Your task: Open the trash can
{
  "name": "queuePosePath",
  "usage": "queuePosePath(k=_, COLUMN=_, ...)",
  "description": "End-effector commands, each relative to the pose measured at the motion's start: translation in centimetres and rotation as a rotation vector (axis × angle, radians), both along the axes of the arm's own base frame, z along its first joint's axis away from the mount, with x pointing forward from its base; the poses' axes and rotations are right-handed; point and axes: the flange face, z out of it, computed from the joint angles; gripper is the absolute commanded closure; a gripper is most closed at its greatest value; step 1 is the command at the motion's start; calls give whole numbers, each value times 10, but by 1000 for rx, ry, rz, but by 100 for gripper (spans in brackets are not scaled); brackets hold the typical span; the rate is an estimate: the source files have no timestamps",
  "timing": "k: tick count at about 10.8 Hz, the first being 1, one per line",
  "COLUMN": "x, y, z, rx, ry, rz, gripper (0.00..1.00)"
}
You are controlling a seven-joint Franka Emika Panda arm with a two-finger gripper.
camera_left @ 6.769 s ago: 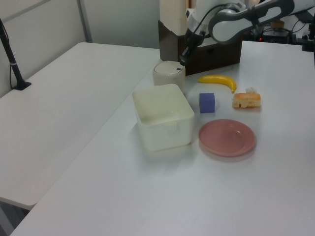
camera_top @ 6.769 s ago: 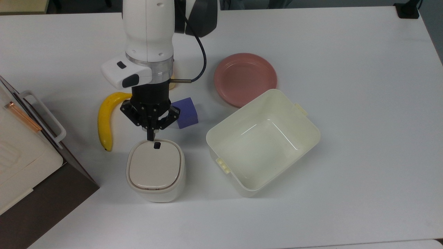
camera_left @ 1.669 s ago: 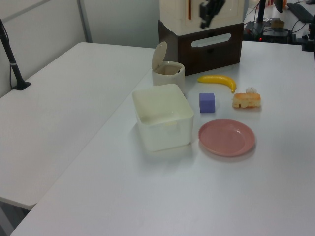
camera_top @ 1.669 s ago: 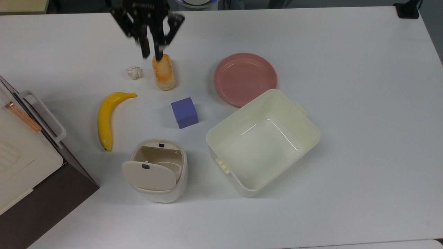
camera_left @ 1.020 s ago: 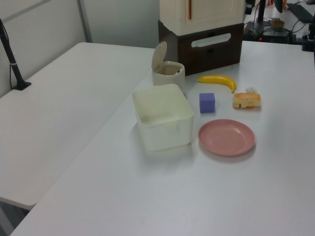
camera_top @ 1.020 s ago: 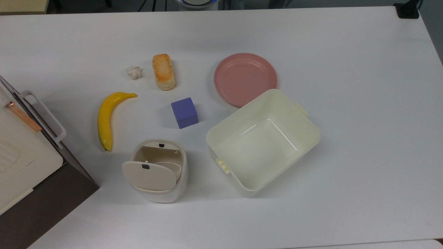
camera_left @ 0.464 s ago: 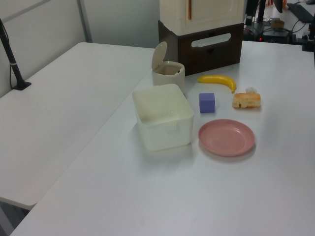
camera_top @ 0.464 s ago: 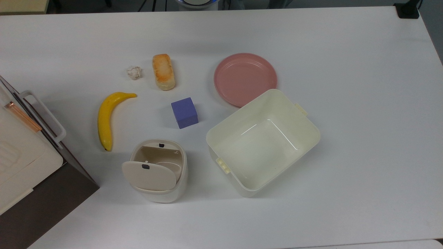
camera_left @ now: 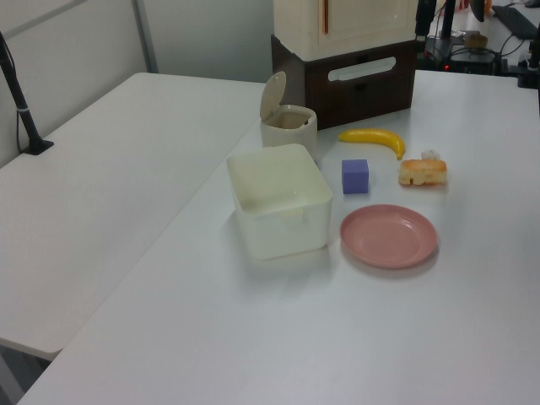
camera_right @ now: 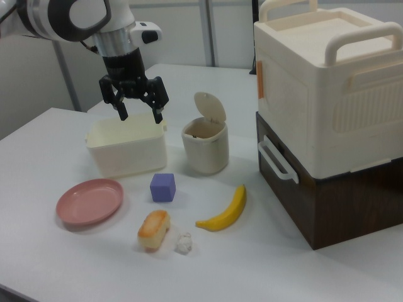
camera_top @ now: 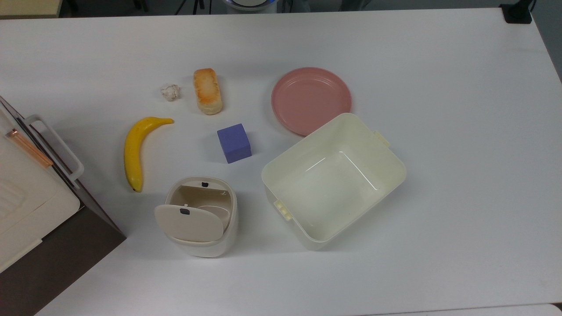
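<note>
The trash can [camera_top: 206, 246] is a small cream-white bin near the top view's lower left. Its beige lid [camera_top: 189, 224] stands tilted up on its hinge, and the inside is open to view. A small dark button [camera_top: 204, 184] sits on the rim opposite the hinge. The left view has the trash can [camera_left: 288, 135] with its lid [camera_left: 272, 87] raised, as does the right view for the trash can [camera_right: 205, 154]. My gripper [camera_right: 140, 117] hangs high in the air on the right view's left, well away from the can, open with nothing between its fingers.
A banana [camera_top: 133, 150], a purple cube [camera_top: 234, 142], a bread piece [camera_top: 208, 91] and a crumpled paper ball [camera_top: 170, 92] lie beyond the can. A pink plate [camera_top: 311, 100] and a large cream tub [camera_top: 382, 145] sit to the top view's right. A cream crate on a brown box [camera_right: 327, 119] stands beside the can.
The lid, shut when my gripper's tips were at its button, now stands up. The arm has lifted away and left the top view. Nothing on the table has moved over the last second.
</note>
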Motion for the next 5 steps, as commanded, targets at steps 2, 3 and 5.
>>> queuePosePath(k=2, x=-4, y=-1, z=-3, rx=43, ry=-13, rz=-78, gripper=0)
queuePosePath(k=3, x=-4, y=0, z=-4, rx=45, ry=-10, rz=-94, gripper=0)
queuePosePath(k=5, x=-3, y=1, z=-4, rx=47, ry=-13, rz=-94, gripper=0)
